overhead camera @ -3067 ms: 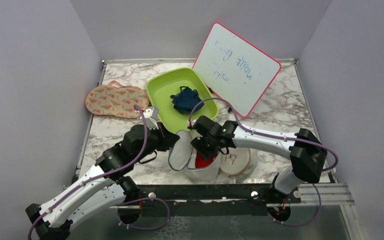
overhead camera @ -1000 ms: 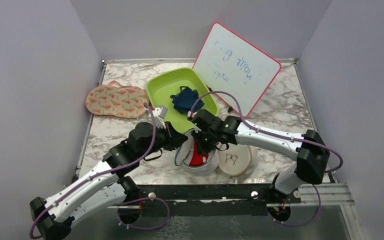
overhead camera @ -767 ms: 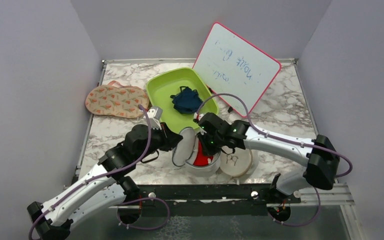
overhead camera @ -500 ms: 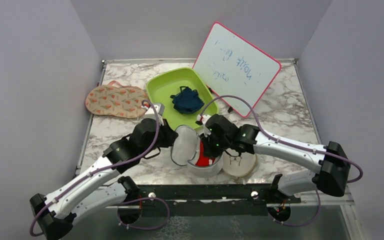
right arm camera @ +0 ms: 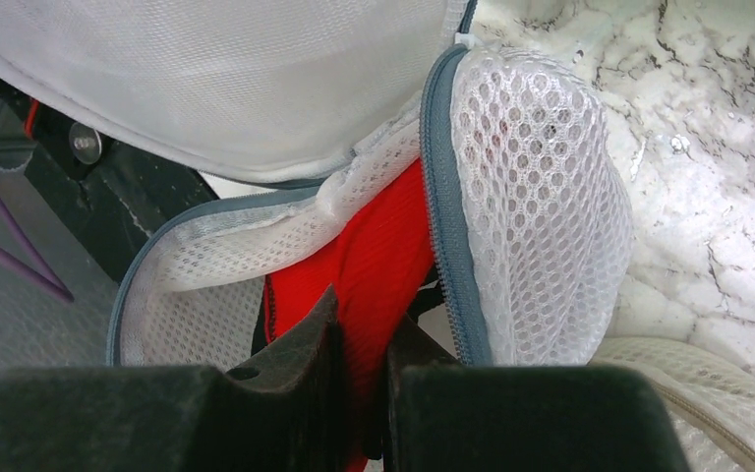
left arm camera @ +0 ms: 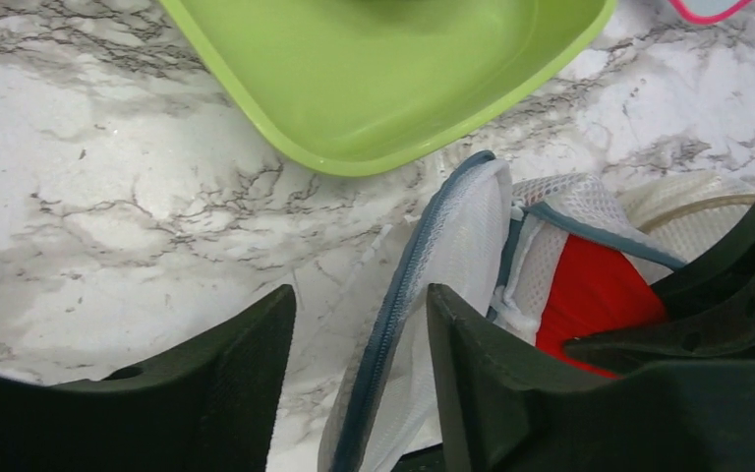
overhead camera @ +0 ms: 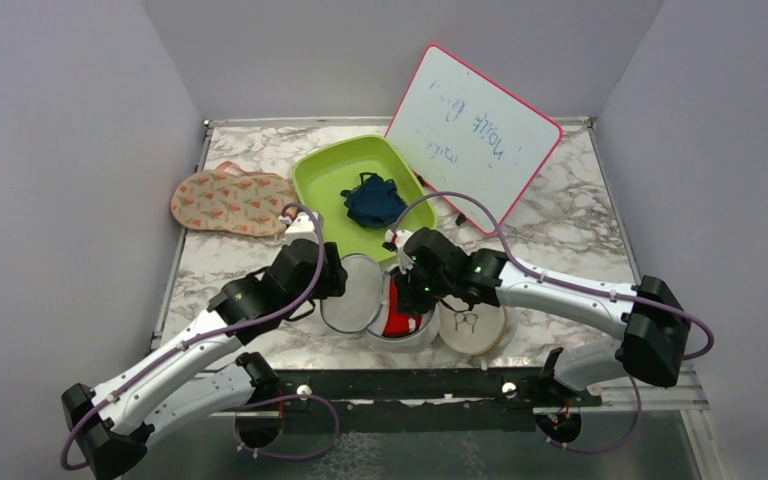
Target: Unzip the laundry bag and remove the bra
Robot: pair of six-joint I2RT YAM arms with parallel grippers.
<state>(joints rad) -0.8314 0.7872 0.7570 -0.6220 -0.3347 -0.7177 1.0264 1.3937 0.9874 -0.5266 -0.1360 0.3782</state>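
table (overhead camera: 560,235): white-grey marble top, walled on three sides; directions below are top-view clock, 12 = far wall.
whiteboard (overhead camera: 475,135): pink-edged, at 1 o'clock, propped tilted with its low corner on the marble; blue scribble, not readable.
green tray (overhead camera: 312,178): lime, at 12 o'clock, just beside the whiteboard's lower left edge.
patterned pad (overhead camera: 230,202): peach, printed, flat at 10 o'clock, apart from the tray.
laundry bag (overhead camera: 412,340): at 6 o'clock near the front edge, between both wrists; white mesh drum, grey-blue zip rim, zip undone, mouth open.
lid flap (overhead camera: 352,293): round mesh flap folded out to the bag's 9 o'clock, attached at the rim.
beige disc (overhead camera: 472,325): at the bag's 3 o'clock, touching it; black glasses mark on top.
blue cloth (overhead camera: 373,200): bunched inside the tray, toward its 3 o'clock side.
bra (overhead camera: 398,322): red, inside the bag, showing through the mouth.
left gripper (left arm camera: 362,295): fingers apart, straddling the flap's zip edge; marble visible between one finger and the flap, no clamp.
right gripper (right arm camera: 362,315): reaching into the bag mouth, fingers pinched together on the red bra fabric.
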